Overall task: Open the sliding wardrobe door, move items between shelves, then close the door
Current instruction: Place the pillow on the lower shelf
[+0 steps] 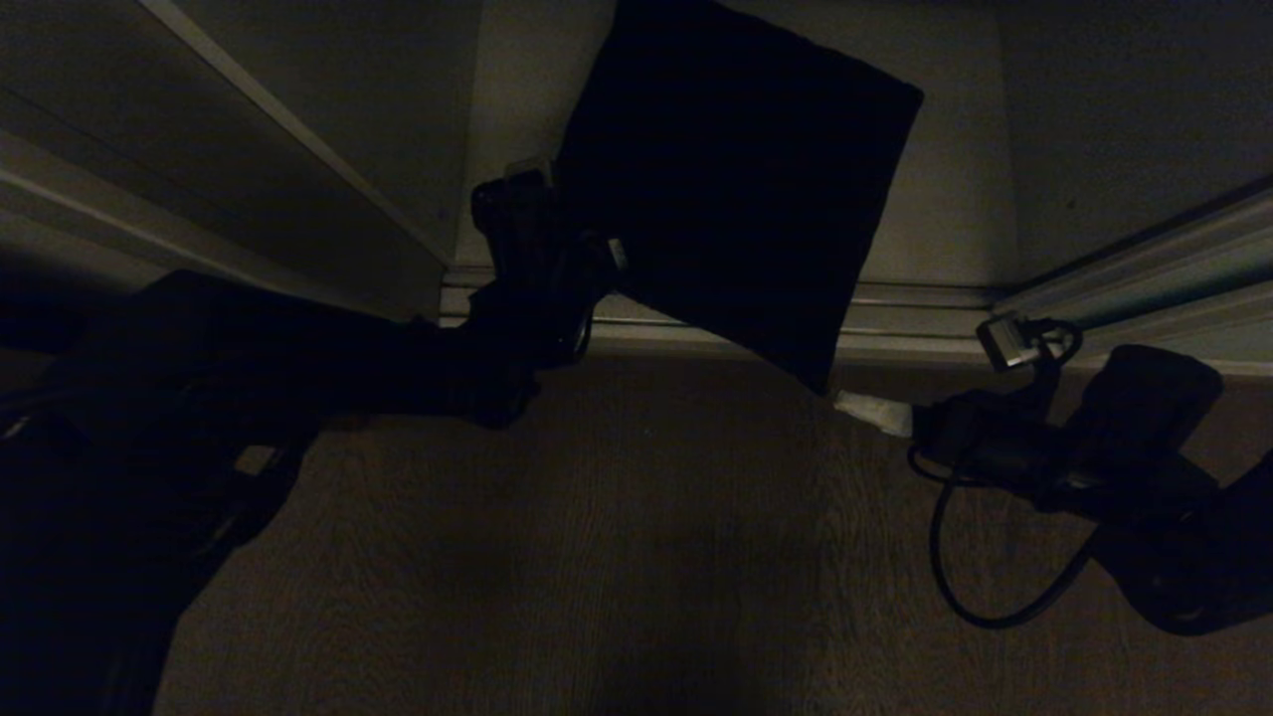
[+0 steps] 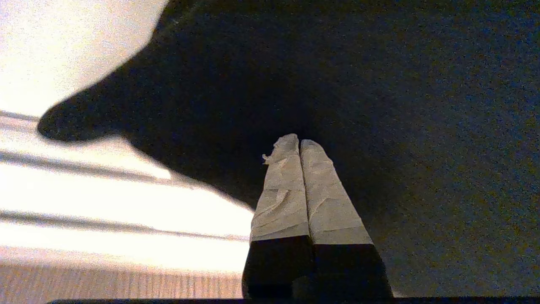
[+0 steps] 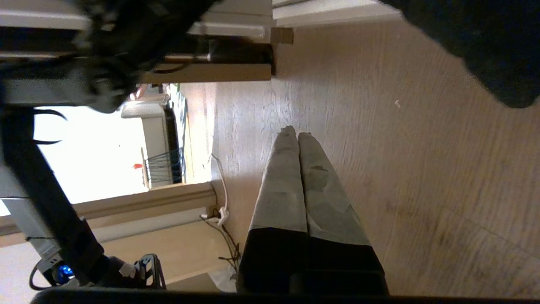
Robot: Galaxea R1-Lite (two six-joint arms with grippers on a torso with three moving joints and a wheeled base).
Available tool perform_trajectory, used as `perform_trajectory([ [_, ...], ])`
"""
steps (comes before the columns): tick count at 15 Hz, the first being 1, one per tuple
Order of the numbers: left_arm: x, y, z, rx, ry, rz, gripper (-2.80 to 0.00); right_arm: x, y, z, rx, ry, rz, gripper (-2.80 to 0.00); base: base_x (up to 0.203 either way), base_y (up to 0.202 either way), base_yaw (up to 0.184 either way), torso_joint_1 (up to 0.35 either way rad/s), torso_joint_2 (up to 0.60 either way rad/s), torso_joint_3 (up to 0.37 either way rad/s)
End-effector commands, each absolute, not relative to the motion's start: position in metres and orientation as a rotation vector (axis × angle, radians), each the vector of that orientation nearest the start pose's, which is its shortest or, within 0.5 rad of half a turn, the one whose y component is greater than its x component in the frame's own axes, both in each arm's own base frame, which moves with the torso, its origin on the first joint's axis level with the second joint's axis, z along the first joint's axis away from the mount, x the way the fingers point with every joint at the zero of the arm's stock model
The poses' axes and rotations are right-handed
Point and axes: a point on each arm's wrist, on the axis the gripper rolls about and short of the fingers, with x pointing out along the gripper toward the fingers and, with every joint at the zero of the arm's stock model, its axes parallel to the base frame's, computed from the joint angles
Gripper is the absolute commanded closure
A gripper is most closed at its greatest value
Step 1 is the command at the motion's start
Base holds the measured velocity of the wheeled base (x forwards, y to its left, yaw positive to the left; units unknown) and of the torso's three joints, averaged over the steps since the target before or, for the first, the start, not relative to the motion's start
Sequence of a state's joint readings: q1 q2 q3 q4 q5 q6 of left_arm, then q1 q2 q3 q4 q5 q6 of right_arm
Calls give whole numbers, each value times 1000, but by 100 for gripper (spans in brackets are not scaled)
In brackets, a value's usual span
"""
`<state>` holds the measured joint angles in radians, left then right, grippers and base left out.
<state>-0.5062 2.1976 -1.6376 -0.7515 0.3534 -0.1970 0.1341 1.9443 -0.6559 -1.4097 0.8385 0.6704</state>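
Observation:
A black cushion hangs tilted over the wardrobe's off-white bottom shelf (image 1: 945,209) and its floor track. My left gripper (image 1: 615,254) is at the cushion's left edge. Seen from the left wrist, that gripper (image 2: 300,141) is shut, its taped tips against the black cushion (image 2: 379,105), with no cloth showing between them. My right gripper (image 1: 845,403) is shut and empty over the floor, just below the cushion's lowest corner. The right wrist view shows the gripper (image 3: 297,133) and a corner of the black cushion (image 3: 485,50). The sliding door's silver-framed bottom edge (image 1: 1144,264) runs along the right.
Wooden floor (image 1: 646,557) lies in front of the wardrobe's silver track (image 1: 895,323). A wardrobe panel (image 1: 328,129) stands at the left of the opening. A black cable (image 1: 955,587) loops from my right wrist. A socket and cords (image 3: 219,217) sit by a far wall.

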Motion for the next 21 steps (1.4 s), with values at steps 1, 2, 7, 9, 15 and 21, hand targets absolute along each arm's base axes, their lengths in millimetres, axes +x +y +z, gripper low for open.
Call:
perform_trajectory([
  [1, 365, -209, 260, -282, -158, -233, 0, 324, 62, 138, 577, 225, 976, 0, 0, 0, 0, 0, 0, 0],
  [2, 344, -209, 262, -271, -127, -292, 0, 324, 62, 138, 578, 227, 976, 0, 0, 0, 0, 0, 0, 0],
  [7, 290, -216, 272, -349, 286, -663, 0, 326, 61, 136, 578, 227, 972, 0, 0, 0, 0, 0, 0, 0],
  [9, 301, -228, 260, -361, 437, -737, 0, 325, 60, 139, 574, 217, 972, 0, 0, 0, 0, 0, 0, 0],
  [15, 356, -270, 173, -285, 632, -716, 0, 321, 59, 141, 559, 175, 983, 0, 0, 0, 0, 0, 0, 0],
  [21, 397, -295, 176, -250, 448, -630, 0, 321, 61, 140, 561, 182, 985, 0, 0, 0, 0, 0, 0, 0],
])
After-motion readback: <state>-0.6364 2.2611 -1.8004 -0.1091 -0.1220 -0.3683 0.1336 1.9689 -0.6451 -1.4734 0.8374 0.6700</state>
